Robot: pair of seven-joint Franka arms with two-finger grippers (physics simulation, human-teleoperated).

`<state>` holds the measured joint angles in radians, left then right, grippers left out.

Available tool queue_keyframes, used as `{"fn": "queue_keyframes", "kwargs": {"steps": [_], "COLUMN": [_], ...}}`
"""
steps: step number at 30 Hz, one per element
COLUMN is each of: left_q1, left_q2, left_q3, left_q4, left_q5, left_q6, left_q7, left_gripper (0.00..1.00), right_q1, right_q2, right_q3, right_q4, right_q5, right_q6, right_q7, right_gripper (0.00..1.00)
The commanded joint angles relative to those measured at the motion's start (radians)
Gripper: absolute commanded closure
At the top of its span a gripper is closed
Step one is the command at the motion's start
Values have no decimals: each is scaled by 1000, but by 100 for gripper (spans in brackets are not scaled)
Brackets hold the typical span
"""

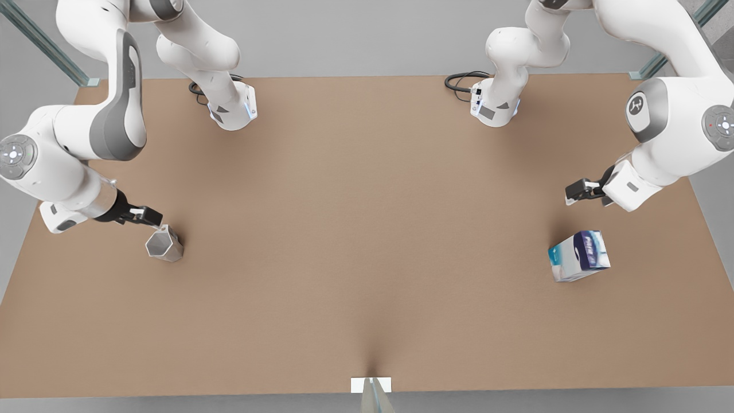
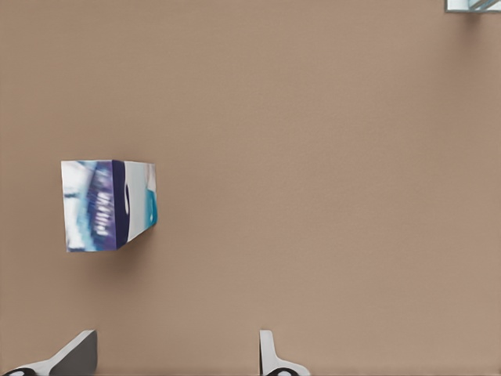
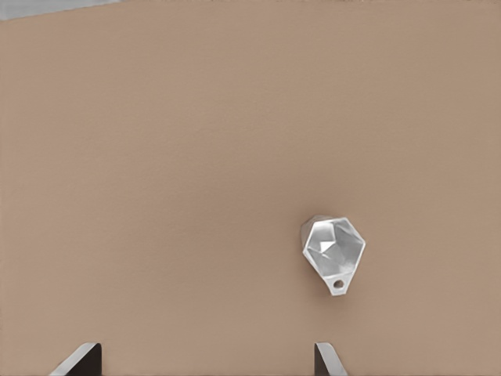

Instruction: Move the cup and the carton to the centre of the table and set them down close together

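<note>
The silvery-grey faceted cup stands on the brown table at the front view's left. My right gripper hovers just behind and above the cup, open and holding nothing. In the right wrist view the cup lies ahead of the open right gripper, apart from both fingertips. The white carton with blue and teal print rests at the front view's right. My left gripper hangs open behind and above it. In the left wrist view the carton sits off to one side of the open left gripper.
The two arm bases stand at the table's back edge with black cables beside them. A small white bracket sits at the middle of the front edge. Bare brown tabletop stretches between cup and carton.
</note>
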<state>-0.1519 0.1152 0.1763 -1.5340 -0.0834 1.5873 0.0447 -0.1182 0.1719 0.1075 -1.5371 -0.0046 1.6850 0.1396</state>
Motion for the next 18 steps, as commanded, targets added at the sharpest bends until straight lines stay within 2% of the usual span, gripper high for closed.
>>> {"fn": "queue_keyframes", "kwargs": {"steps": [1,4,7,12,15,18], "left_q1": [0,0,0,0,0,0], "left_q2": [1,1,1,6,6,6], "left_q3": [2,2,5,5,5,5], "left_q4": [0,-2,-69,-80,-80,-87], "left_q5": [4,5,7,7,7,7], "left_q6": [0,-1,7,11,11,13], "left_q7": [4,0,-2,-2,-2,-2], "left_gripper": [0,0,0,0,0,0], "right_q1": [-1,-1,0,-1,-1,-1], "right_q2": [0,0,15,9,3,-9], "right_q3": [1,17,21,27,-8,-81], "right_q4": [0,2,-37,-215,-311,-417], "right_q5": [0,-6,-5,-6,0,8], "right_q6": [1,-11,41,234,328,447], "right_q7": [0,0,0,0,0,-115], "right_gripper": [0,0,0,0,0,0]}}
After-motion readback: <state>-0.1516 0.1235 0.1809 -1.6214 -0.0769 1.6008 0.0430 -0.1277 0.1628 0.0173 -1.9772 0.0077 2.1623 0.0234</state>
